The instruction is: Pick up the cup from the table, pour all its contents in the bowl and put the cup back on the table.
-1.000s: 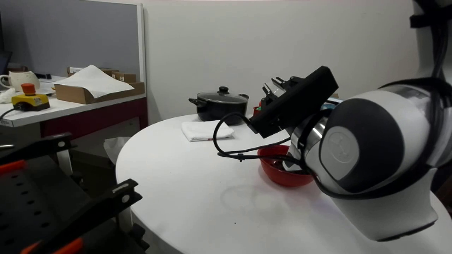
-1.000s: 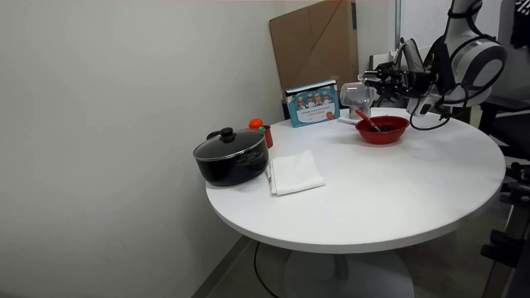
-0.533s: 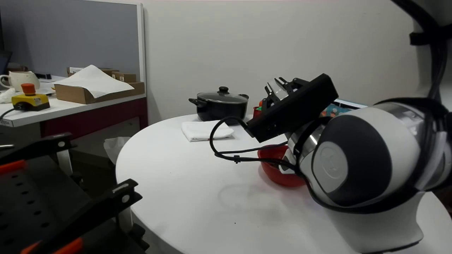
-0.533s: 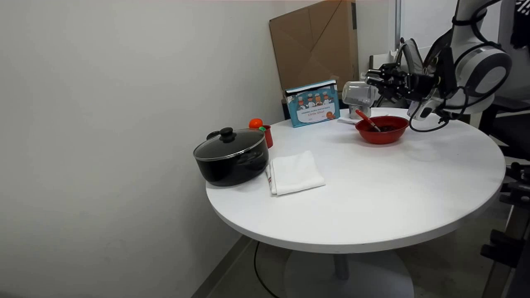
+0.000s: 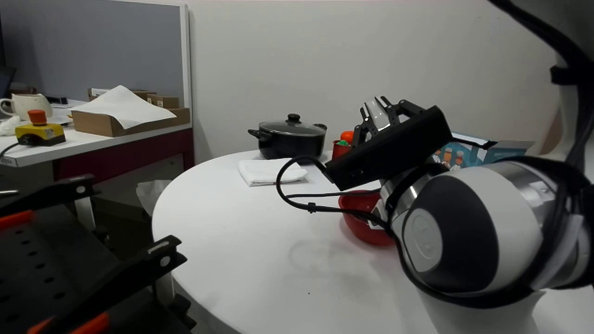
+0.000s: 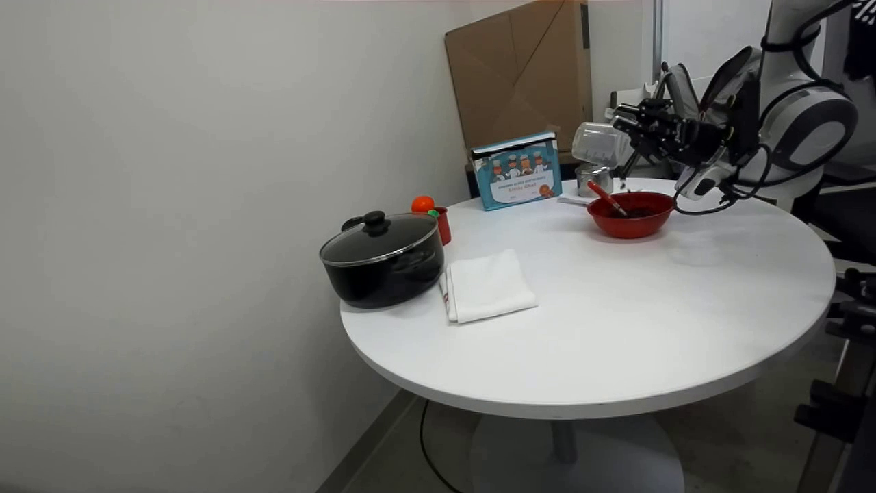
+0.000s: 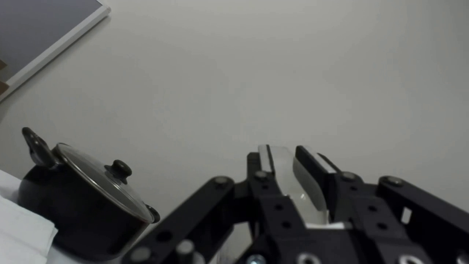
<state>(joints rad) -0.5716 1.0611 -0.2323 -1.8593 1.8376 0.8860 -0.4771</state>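
1 cup (image 6: 597, 142) now tilts more steeply, pinched by the tool (image 7: 284, 150); dark contents (image 6: 623, 183) drop toward the bowl (image 6: 626, 229). Pouring appears started; complete emptying and return remain.

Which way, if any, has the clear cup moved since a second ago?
Yes: in an exterior view, the clear cup has shifted up and rightward, away from the blue package.

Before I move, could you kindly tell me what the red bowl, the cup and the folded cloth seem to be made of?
The red bowl looks like smooth plastic, judging by its even colour and smooth rim. The cup, see-through with bright glints, may be plastic or glass. The folded cloth seems matte fabric, with soft, layered edges.
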